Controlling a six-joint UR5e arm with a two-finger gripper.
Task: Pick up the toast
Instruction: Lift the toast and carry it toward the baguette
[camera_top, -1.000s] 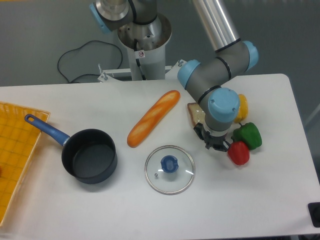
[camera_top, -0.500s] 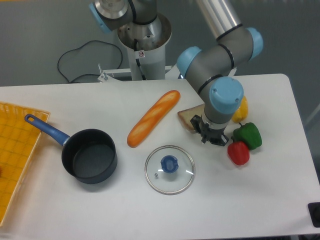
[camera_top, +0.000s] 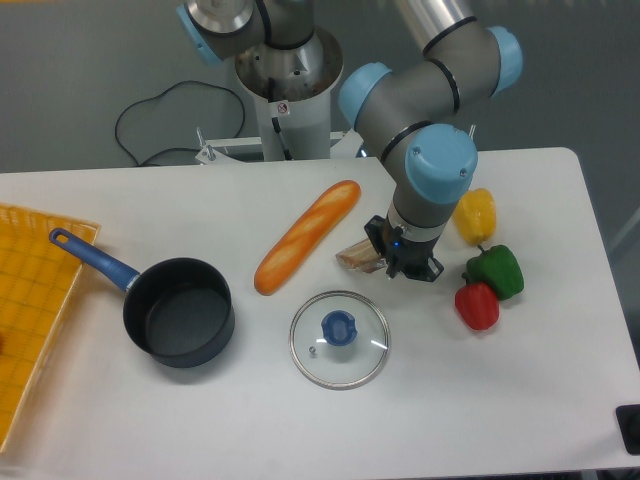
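Fingers (camera_top: 398, 262) are pinched on the toast (camera_top: 358, 257), which now sticks out to one side, tilted and, as far as I can judge, clear of the table (camera_top: 540, 400). A second ago it lay flat beside the yellow pepper (camera_top: 475, 213); I have since carried it toward the baguette (camera_top: 305, 237). I judge the pickup essentially made. The pot (camera_top: 180, 312) holds nothing. Its glass lid (camera_top: 339, 339) lies apart. The orange tray (camera_top: 30, 310) looks bare where visible.
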